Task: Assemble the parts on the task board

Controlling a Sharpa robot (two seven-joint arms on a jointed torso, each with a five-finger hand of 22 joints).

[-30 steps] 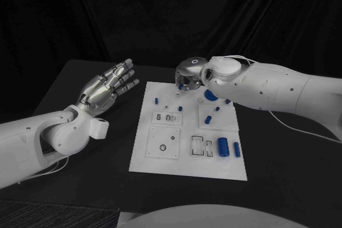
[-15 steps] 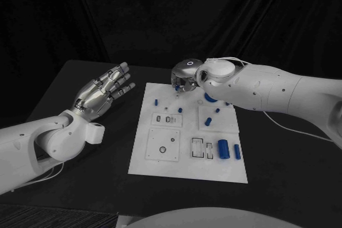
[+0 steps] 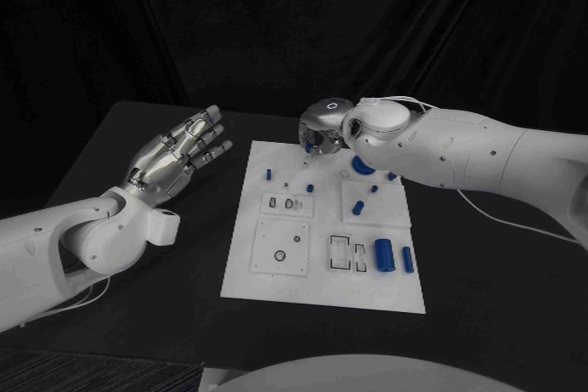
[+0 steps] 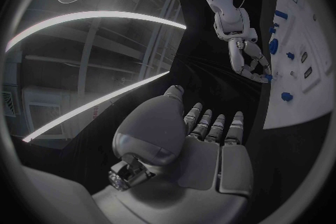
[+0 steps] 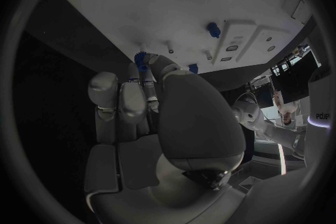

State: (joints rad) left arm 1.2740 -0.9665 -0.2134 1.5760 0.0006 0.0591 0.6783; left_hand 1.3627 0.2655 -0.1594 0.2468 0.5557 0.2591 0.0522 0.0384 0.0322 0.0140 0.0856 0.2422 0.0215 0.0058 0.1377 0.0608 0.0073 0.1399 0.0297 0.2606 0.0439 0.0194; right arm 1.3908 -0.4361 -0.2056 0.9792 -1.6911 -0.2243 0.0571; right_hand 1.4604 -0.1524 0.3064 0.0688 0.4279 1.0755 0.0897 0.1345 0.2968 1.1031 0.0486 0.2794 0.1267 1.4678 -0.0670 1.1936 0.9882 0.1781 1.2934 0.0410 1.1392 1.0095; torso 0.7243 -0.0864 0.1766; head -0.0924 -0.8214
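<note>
1. From my head view, my right hand [image 3: 321, 135] hangs over the far edge of the task board [image 3: 321, 277], fingers curled down; what they hold is hidden there by my own wrist.
2. My right wrist view settles it: my fingertips [image 5: 145, 64] pinch a small blue part [image 5: 142, 57] just above the white plate, close to its edge.
3. My left wrist view shows the same pinch from the side, the right hand [image 4: 250, 63] with a blue speck at its fingertips.
4. My left hand [image 3: 180, 152] is raised off the black table [image 3: 147, 324] to the left of the board, palm flat, fingers straight and spread, holding nothing (its smooth silver palm fills my left wrist view).
5. The board is a flat, matte white rectangle with raised square blocks and slotted recesses.
6. Blue parts lie across it: a stubby cylinder [image 3: 385, 254] and a slimmer one [image 3: 407, 258] near me at the right, a round disc [image 3: 362, 164] under my right forearm, small pegs [image 3: 310, 188] toward the middle.
</note>
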